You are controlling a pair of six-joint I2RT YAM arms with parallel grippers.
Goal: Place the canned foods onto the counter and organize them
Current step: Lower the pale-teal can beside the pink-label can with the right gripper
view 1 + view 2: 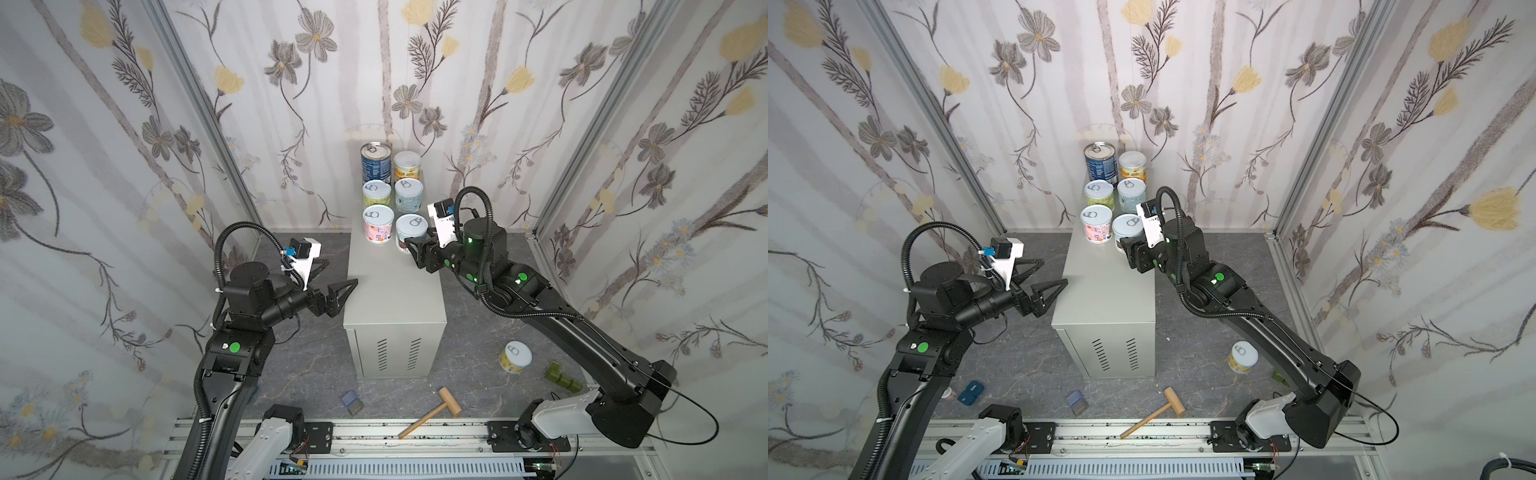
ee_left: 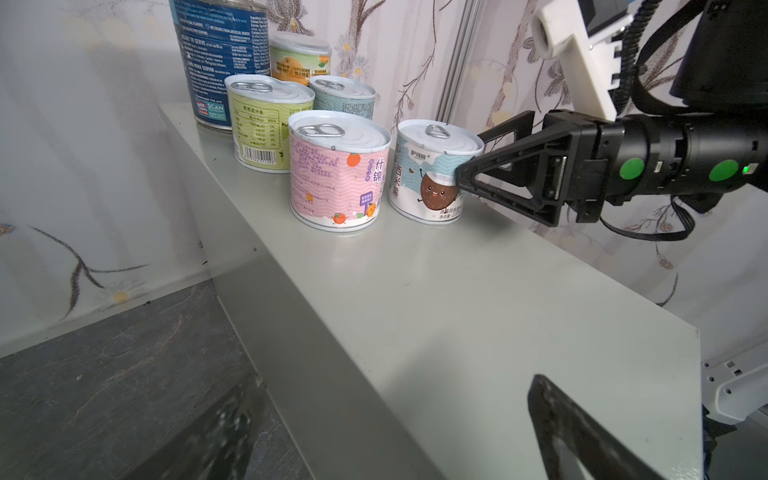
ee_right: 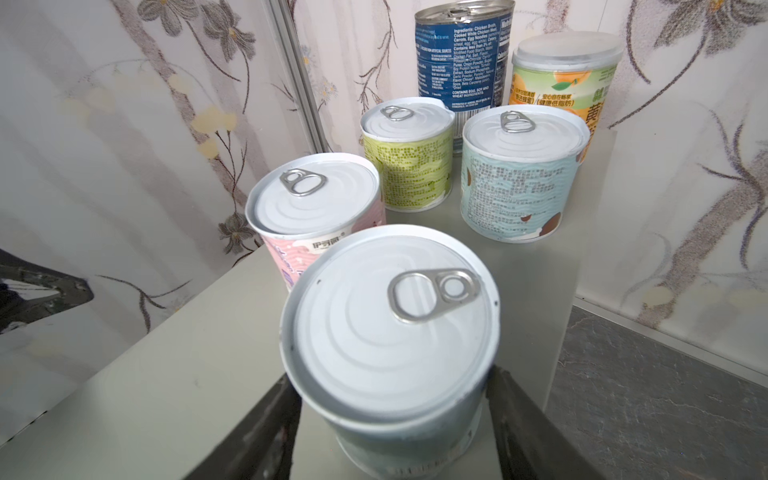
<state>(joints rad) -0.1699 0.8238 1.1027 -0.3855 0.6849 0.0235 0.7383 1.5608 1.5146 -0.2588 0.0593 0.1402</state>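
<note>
On the light-grey counter (image 1: 395, 282) several cans stand in two columns: a tall blue can (image 1: 376, 162), an orange one (image 1: 408, 165), a green one (image 1: 377, 193), a pale blue one (image 1: 408, 194) and a pink one (image 1: 378, 223). My right gripper (image 1: 417, 245) (image 3: 392, 374) is part open around the front right can (image 1: 410, 230) (image 3: 390, 324), a white-lidded one with a coconut label (image 2: 432, 174), which stands upright on the counter. My left gripper (image 1: 336, 274) (image 2: 382, 415) hangs open and empty at the counter's left edge. A yellow can (image 1: 515, 357) stands on the floor to the right.
On the dark marbled floor in front of the counter lie a wooden mallet (image 1: 432, 411) and a small blue-grey block (image 1: 352, 401). Green blocks (image 1: 561, 376) sit by the right arm's base. A dark blue case (image 1: 970, 392) lies near the left arm. Flowered walls close in on three sides.
</note>
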